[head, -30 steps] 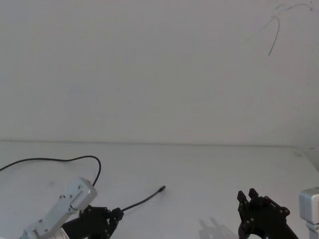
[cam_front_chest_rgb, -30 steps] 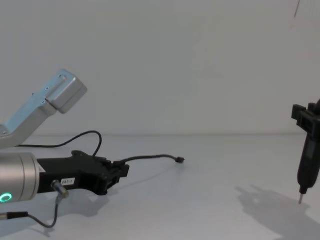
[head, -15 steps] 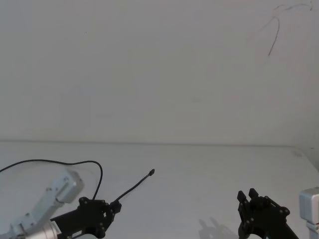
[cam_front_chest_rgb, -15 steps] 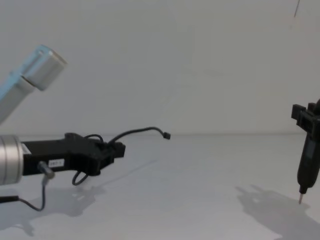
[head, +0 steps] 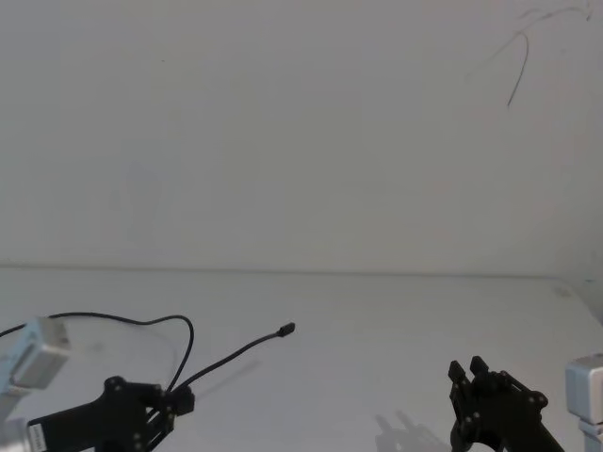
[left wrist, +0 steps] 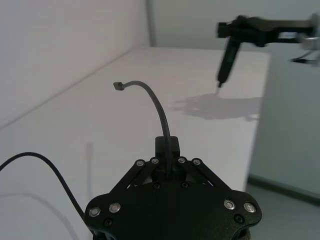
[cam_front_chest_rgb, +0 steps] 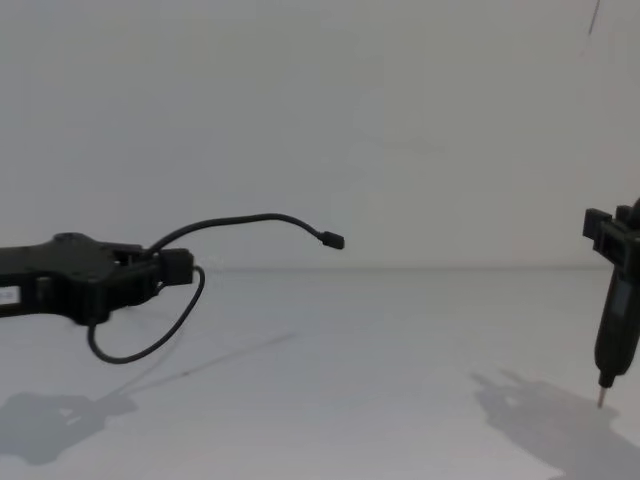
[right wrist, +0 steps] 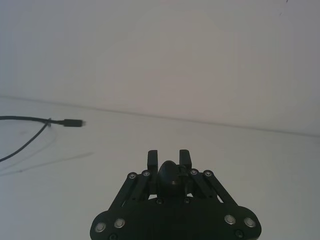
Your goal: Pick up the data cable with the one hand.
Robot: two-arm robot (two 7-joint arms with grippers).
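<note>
data cable (cam_front_chest_rgb: 250,218): you've got its cord pinched in L gripper (cam_front_chest_rgb: 152,272), up off table (cam_front_chest_rgb: 400,400), small plug (cam_front_chest_rgb: 333,240) arcing fwd in air | R gripper (right wrist: 168,156) at right, jaws clamped on pen tool (cam_front_chest_rgb: 612,320), tip near table

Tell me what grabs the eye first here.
At the left, above the white table, the left gripper is shut on the data cable, which arches forward, small plug in mid-air. At the right edge, the right gripper holds a pen-like tool pointing down.
</note>
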